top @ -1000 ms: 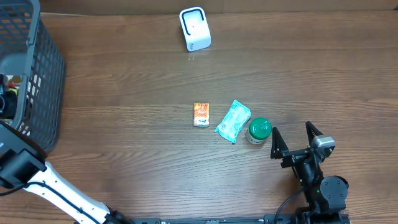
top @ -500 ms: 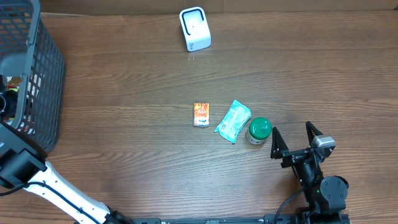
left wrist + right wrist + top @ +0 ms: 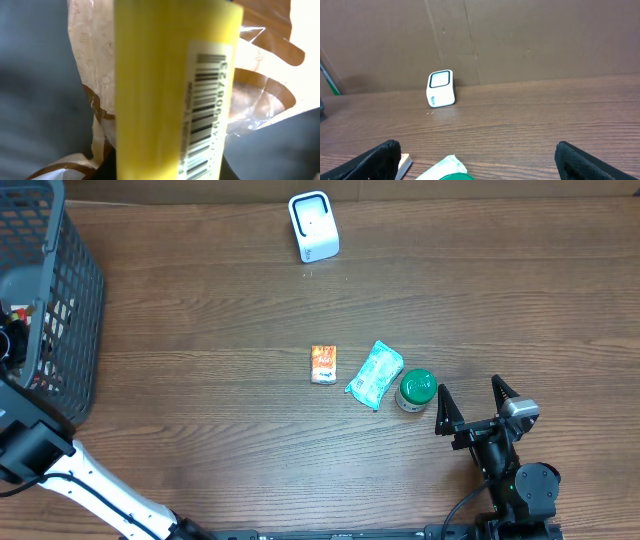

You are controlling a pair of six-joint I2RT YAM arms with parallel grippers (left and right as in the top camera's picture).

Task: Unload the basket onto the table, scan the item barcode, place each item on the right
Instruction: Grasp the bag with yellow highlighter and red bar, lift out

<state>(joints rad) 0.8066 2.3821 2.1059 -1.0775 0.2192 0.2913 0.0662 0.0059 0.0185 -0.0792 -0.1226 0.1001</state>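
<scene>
Inside the basket (image 3: 70, 290), a yellow barcoded item (image 3: 170, 90) is being reached for scanning by the left hand (image 3: 8, 348), its grip not discernible, while the right hand (image 3: 477, 405) is being held wide open and empty, well apart from it

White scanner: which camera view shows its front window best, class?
Right wrist: the white scanner faces this camera, its window plainly outlined. Overhead shows it small, from above. Left wrist shows none of it.

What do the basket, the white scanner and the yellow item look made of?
Basket: grey plastic, probably; moulded lattice walls. Scanner: smooth white shell, likely plastic. Yellow item: smooth yellow surface carrying a white barcode label; plastic or card, unclear.
</scene>
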